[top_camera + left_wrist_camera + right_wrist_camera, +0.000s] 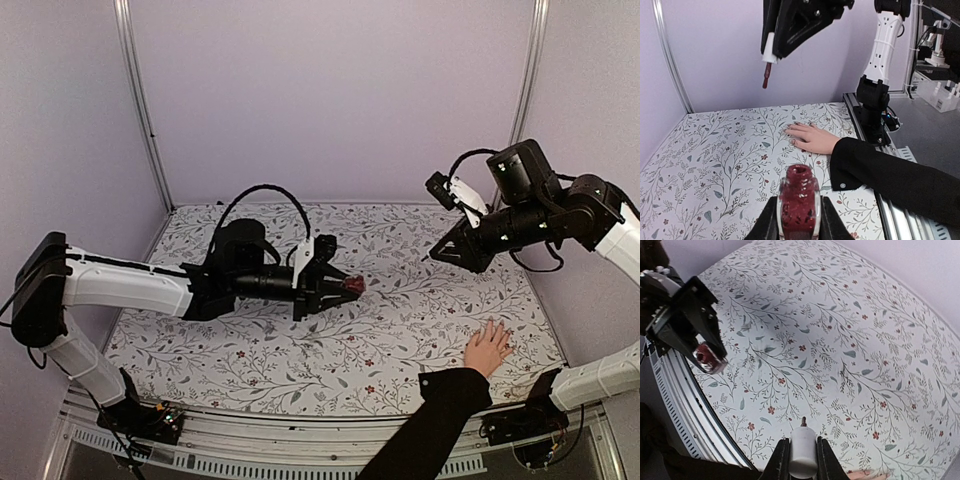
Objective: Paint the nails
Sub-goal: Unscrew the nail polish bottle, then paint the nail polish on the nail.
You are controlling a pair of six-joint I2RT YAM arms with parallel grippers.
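Observation:
A light-skinned hand (488,350) in a black sleeve (430,420) lies flat on the floral table at the front right, fingers spread. Its nails (788,134) are tiny and dark at the fingertips in the left wrist view. My left gripper (345,286) is shut on an uncapped dark-red bottle (799,202), held above the table's middle with its mouth facing up. My right gripper (803,460) is shut on the white cap (803,450), its red-tipped brush (766,77) pointing down. It hangs high above the table, beyond and left of the hand (812,138).
The floral cloth (400,330) covers the table inside purple walls with metal corner posts (140,100). A ribbed rail (300,440) runs along the near edge. The right arm's base (874,107) stands beside the sleeve.

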